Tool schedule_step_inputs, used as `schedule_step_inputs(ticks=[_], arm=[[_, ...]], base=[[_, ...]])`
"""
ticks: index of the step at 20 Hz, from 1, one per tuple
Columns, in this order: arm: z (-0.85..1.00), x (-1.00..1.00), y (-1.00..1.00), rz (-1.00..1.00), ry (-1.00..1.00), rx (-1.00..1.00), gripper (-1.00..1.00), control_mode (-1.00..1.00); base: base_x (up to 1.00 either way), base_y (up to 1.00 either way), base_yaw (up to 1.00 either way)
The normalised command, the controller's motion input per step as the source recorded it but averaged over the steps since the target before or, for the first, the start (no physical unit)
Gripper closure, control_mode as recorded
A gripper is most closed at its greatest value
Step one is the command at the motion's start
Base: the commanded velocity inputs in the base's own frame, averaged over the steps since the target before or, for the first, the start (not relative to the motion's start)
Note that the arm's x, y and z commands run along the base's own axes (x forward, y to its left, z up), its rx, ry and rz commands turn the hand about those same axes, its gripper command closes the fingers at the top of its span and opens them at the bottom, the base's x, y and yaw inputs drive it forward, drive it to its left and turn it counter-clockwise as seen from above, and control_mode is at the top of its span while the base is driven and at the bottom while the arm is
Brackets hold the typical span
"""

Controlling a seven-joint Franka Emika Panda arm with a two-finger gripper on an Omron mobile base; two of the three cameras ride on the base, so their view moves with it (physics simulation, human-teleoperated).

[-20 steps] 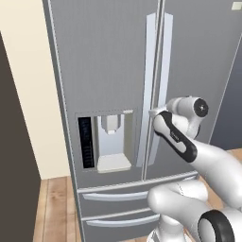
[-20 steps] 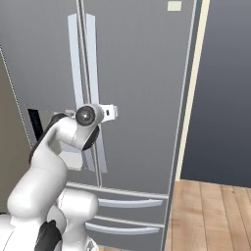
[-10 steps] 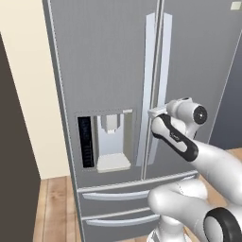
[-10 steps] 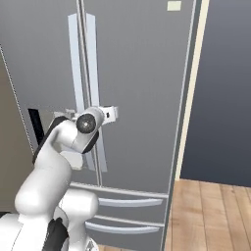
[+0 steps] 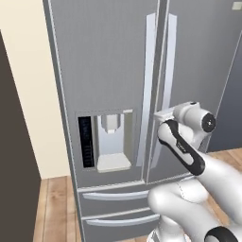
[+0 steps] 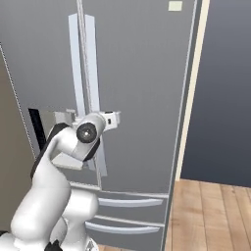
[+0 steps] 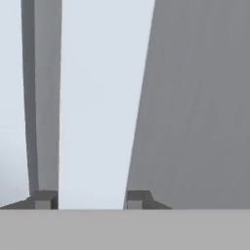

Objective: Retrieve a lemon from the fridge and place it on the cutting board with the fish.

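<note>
The tall grey stainless-steel French-door fridge (image 5: pixel 108 71) stands with its right door only slightly ajar, so the lemon inside cannot be seen. In the hand view the gripper (image 7: pixel 91 199) is closed on the pale long vertical door handle (image 7: pixel 95 97), one dark fingertip (image 7: pixel 43 199) seated on each side. From the left base camera the grasp sits at 2 o'clock of the water dispenser panel (image 5: pixel 106 144). The door should be drawn along its hinge arc, wrist kept square, so the handle is not lost from the fingers
</note>
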Motion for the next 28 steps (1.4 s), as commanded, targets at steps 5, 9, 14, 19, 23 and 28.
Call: schedule_step_inputs(ticks=[5, 9, 14, 19, 23, 28], arm=[[0.27, -0.96, -0.82, 0.0, 0.04, 0.02, 1.0, -1.0], [0.35, -1.0, -1.0, 0.06, 0.2, 0.07, 1.0, -1.0], [0.46, -1.0, -1.0, 0.06, 0.25, 0.08, 1.0, -1.0], [0.24, -1.0, -1.0, 0.07, 0.23, 0.14, 1.0, -1.0], [0.08, -1.0, -1.0, 0.06, 0.2, 0.16, 1.0, -1.0], [0.0, -1.0, -1.0, 0.01, 0.09, 0.1, 1.0, -1.0]], base=[[0.0, 0.0, 0.0], [0.0, 0.0, 0.0], [0.0, 0.0, 0.0], [0.0, 0.0, 0.0], [0.0, 0.0, 0.0], [0.0, 0.0, 0.0]])
